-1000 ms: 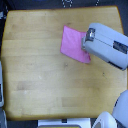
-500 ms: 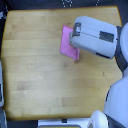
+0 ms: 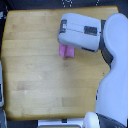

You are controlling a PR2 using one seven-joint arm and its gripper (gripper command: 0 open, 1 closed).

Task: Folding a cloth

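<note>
Only a small patch of the pink cloth (image 3: 66, 50) shows in the exterior view, lying on the wooden tabletop (image 3: 35, 75) just under the lower left corner of my arm's white and grey housing (image 3: 80, 32). That housing hangs over the rest of the cloth and hides it. My gripper's fingers are under the housing too, so I cannot see whether they hold the cloth.
The robot's large white body (image 3: 115, 85) fills the exterior view's right side and overhangs the table's edge. A dark strip with a pale object (image 3: 2, 95) runs along the exterior view's left edge. Dark clutter lies beyond the table's far edge (image 3: 60, 5).
My arm has swept towards the exterior view's left over the cloth. The visible pink area has shrunk from a full sheet to a small patch sitting slightly lower.
</note>
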